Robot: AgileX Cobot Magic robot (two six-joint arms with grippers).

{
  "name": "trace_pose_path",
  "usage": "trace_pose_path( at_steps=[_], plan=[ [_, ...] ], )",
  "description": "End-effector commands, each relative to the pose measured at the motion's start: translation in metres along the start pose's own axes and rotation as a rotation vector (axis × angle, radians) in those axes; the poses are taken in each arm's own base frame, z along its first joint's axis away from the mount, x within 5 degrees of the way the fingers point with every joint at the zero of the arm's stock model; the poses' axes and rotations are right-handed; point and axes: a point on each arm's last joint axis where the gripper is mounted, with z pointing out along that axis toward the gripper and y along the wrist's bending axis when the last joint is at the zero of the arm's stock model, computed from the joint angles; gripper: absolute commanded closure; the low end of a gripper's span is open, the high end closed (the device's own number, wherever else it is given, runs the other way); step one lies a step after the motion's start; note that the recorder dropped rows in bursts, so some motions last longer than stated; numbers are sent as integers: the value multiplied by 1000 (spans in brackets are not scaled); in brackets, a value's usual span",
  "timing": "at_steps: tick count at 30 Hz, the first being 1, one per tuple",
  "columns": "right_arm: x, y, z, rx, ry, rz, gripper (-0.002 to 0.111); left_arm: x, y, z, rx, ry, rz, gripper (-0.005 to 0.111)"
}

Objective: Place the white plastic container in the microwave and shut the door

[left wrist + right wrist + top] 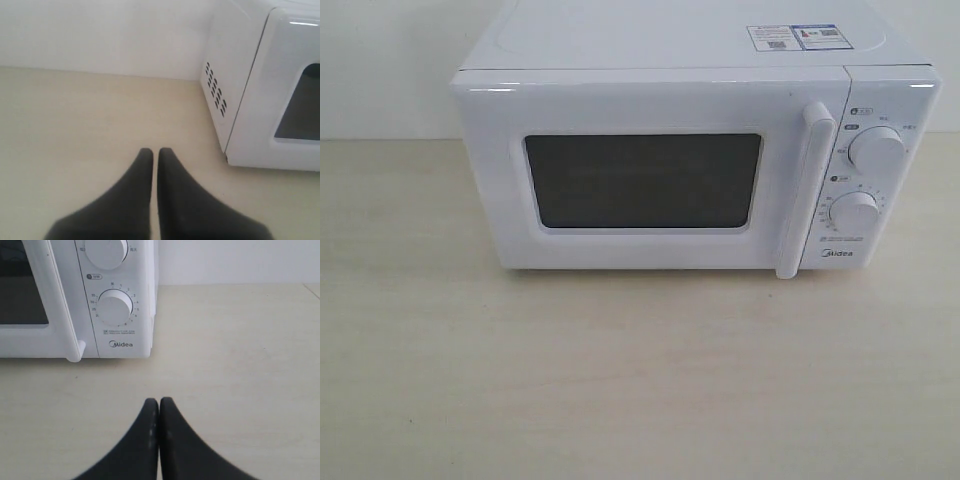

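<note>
- Pale wood-look tabletop (pixel 620 380), plain white wall (pixel 380 60) behind. The microwave (pixel 670 40) sits at the back, facing the camera.
- The door (pixel 640 100) is fully shut, with its handle (pixel 805 190) flush against the front.
- White plastic container: not in any view. The window (pixel 642 181) is dark, so I can't tell whether it's inside.
- Left gripper (pixel 155 152): fingers pressed together, holding nothing, well above the table off the microwave's left side.
- Right gripper (pixel 159 401): fingers likewise together and empty, in front of the control panel side.
- Risks:
  - The task may look done when it isn't, because the cavity can't be checked through the glass.
  - If the door has to be opened, pulling the handle could drag the whole unit across the smooth top.
  - Clenched fingers can't hook the handle and would need to spread first.
</note>
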Motion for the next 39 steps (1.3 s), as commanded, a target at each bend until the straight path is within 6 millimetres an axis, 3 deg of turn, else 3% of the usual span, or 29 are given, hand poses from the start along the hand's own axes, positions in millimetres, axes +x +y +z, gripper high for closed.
trace_pose_path(
  at_steps=[1, 6, 18, 24, 31, 39],
  plan=[
    [0, -1, 0, 10, -13, -8, 109, 17, 3, -10, -24, -120, -26, 102],
    [0, -1, 0, 10, -13, -8, 109, 23, 3, -22, -14, -231, -22, 102],
    [0, -1, 0, 10, -17, -8, 109, 41, -2, -22, 48, -49, 25, 102],
    [0, -1, 0, 10, -17, -8, 109, 40, -2, -22, 48, -52, 25, 102],
    [0, -1, 0, 10, -17, -8, 109, 39, -3, -22, 64, -60, -135, 102],
    [0, -1, 0, 10, -17, -8, 109, 42, 0, -22, 25, -37, -12, 102]
  ],
)
